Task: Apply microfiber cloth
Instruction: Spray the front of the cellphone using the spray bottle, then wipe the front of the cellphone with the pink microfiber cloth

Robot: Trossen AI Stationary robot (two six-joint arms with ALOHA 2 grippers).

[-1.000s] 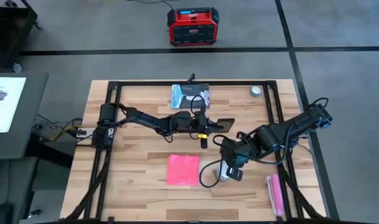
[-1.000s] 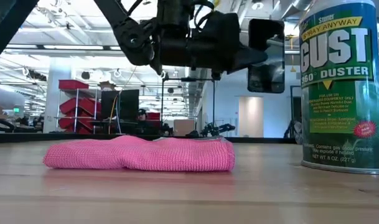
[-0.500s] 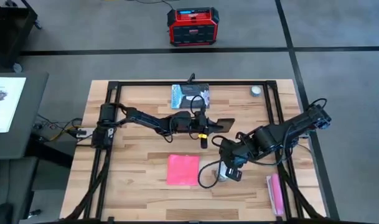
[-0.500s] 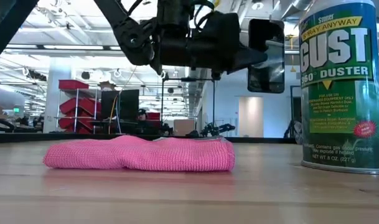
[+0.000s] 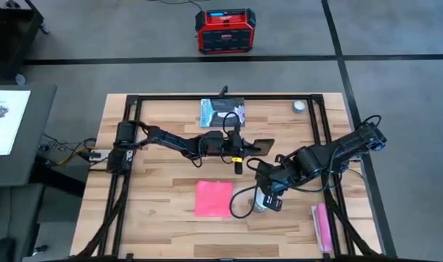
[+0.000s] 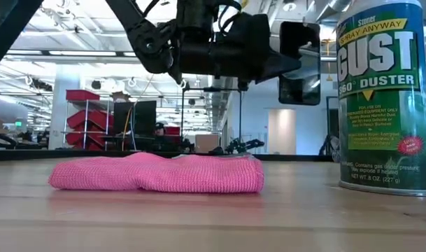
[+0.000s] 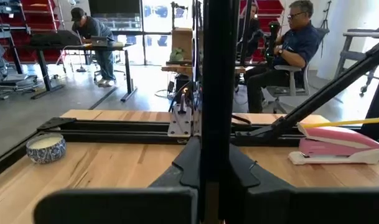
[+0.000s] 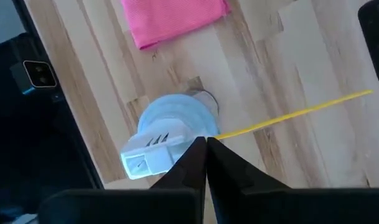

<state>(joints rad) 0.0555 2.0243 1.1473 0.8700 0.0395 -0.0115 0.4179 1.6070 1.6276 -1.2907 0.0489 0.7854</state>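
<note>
**Cloth flat on the desk, both arms elsewhere**

While the microfiber cloth (image 5: 213, 199) lies flat and untouched toward the 6 o'clock side of the desk (image 5: 163, 218), neither arm is on it. In the low view the cloth (image 6: 157, 175) shows as a soft, slightly rumpled pink layer on the wood, with the duster can (image 6: 385, 98) standing upright well apart from it at its 3 o'clock.

The left hand (image 5: 243, 148) sits near the desk's centre, at 12 o'clock from the cloth, gripping a black phone (image 5: 256, 146) held on edge above the wood; in its wrist view the phone (image 7: 216, 93) rises as a dark vertical bar between the fingers.

The right hand (image 5: 263, 195) hovers directly over the duster can (image 5: 260, 201), just at 3 o'clock of the cloth. In its wrist view the 2 fingers (image 8: 189, 163) meet at the tips, pressed together with nothing between them, above the can's pale cap (image 8: 167, 134); a thin yellow straw (image 8: 295, 113) runs away from the cap.

A pink stapler (image 5: 321, 225) lies at the desk's 4 o'clock corner, and a small round tin (image 5: 299, 106) at 1 o'clock.
</note>
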